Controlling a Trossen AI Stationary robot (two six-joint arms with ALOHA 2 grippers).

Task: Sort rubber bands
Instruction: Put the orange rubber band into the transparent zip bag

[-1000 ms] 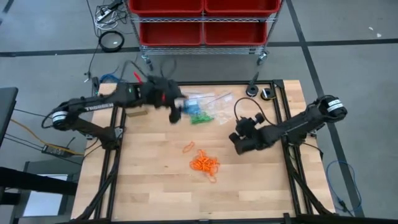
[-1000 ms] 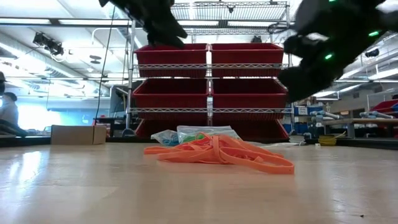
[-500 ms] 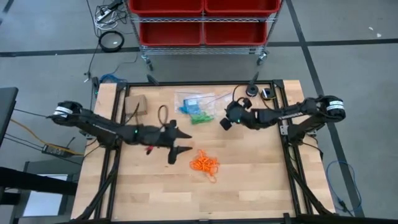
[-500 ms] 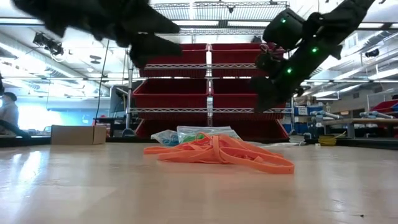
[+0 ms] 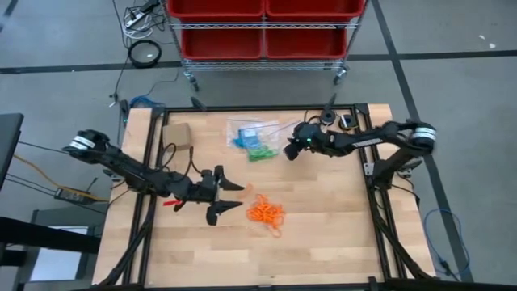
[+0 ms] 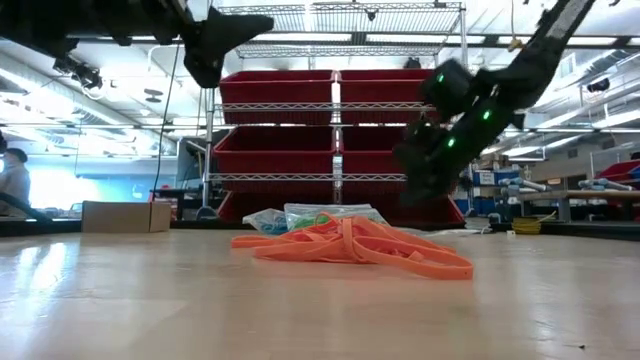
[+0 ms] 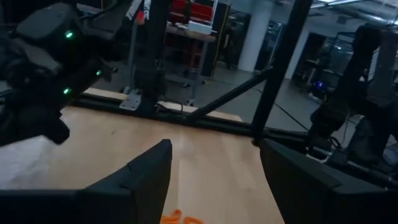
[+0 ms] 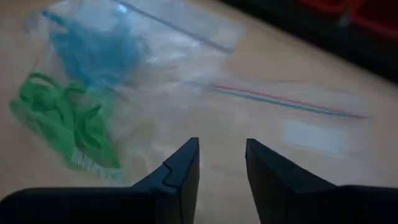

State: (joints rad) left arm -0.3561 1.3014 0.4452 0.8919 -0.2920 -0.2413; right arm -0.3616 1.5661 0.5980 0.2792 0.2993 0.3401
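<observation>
Thin orange bands (image 5: 265, 212) lie tangled mid-table; green (image 8: 68, 124) and blue (image 8: 93, 50) loops sit in crinkled clear bags (image 8: 186, 93). Left gripper (image 5: 229, 198) gapes empty beside the orange heap; right gripper (image 8: 221, 165), slightly parted, empty, hovers over the bags.

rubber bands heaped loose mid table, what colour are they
Orange. The loose rubber bands show best in the low view, piled on the wooden table.

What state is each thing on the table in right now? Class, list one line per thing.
orange rubber bands: loose pile on bare wood.
green rubber bands: bunched inside a clear bag.
blue rubber bands: inside a clear bag.
clear zip bags: lying flat.
cardboard box: upright, untouched.
left gripper: open, beside the orange pile.
right gripper: parted, empty, over the bags.
</observation>
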